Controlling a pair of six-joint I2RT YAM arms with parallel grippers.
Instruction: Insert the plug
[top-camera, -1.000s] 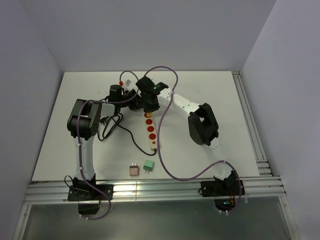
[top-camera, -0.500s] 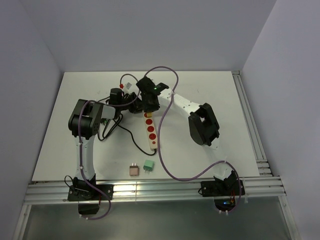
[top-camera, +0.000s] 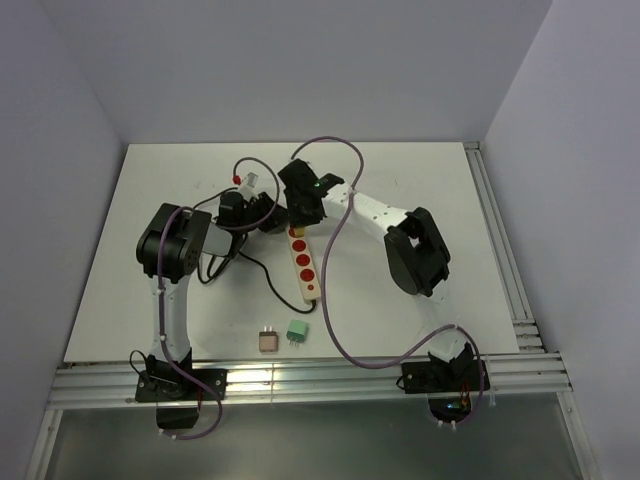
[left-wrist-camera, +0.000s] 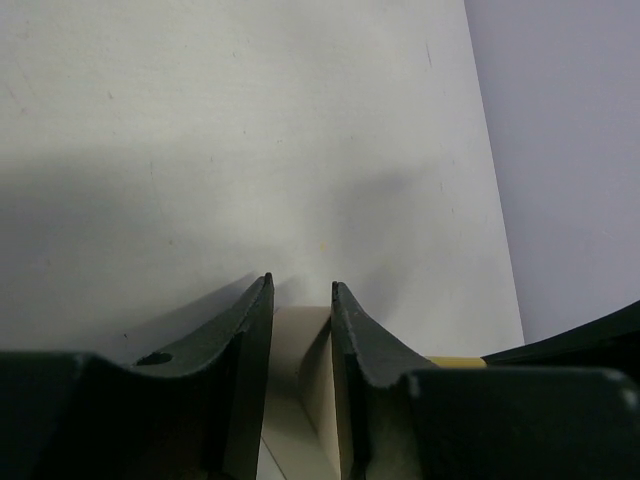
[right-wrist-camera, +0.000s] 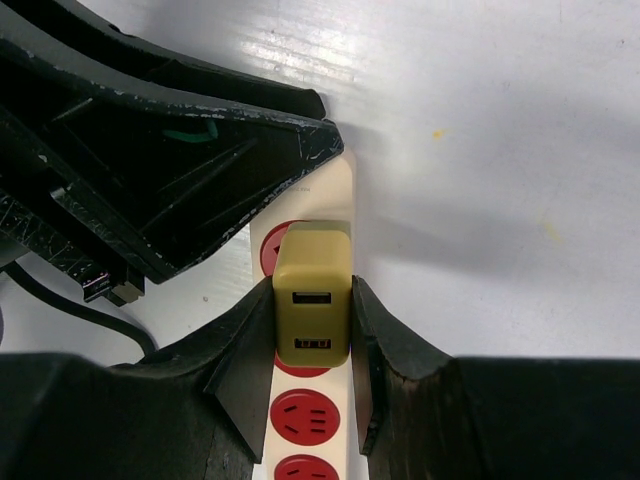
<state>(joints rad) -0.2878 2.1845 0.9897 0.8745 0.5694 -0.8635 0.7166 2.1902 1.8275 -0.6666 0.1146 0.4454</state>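
Observation:
A cream power strip (top-camera: 304, 266) with red sockets lies mid-table. My left gripper (top-camera: 266, 213) is shut on its far end; in the left wrist view my fingers (left-wrist-camera: 248, 330) clamp the cream strip end (left-wrist-camera: 290, 400). My right gripper (top-camera: 299, 212) is shut on a yellow plug (top-camera: 296, 231), a USB charger block. In the right wrist view the plug (right-wrist-camera: 312, 290) sits between my fingers (right-wrist-camera: 255, 340), on the strip (right-wrist-camera: 305, 415) over its far sockets. I cannot tell how deep the prongs are. The left gripper (right-wrist-camera: 180, 190) shows just beyond it.
A pink plug (top-camera: 267, 340) and a green plug (top-camera: 296, 331) lie near the front edge. The strip's black cable (top-camera: 245, 262) loops left of the strip. A purple cable (top-camera: 335, 300) hangs from the right arm across the table.
Both arms have shifted slightly. The right arm's elbow has moved right, and the strip's near end has swung a little to the right. The left gripper has closed a little; the right grip is unchanged.

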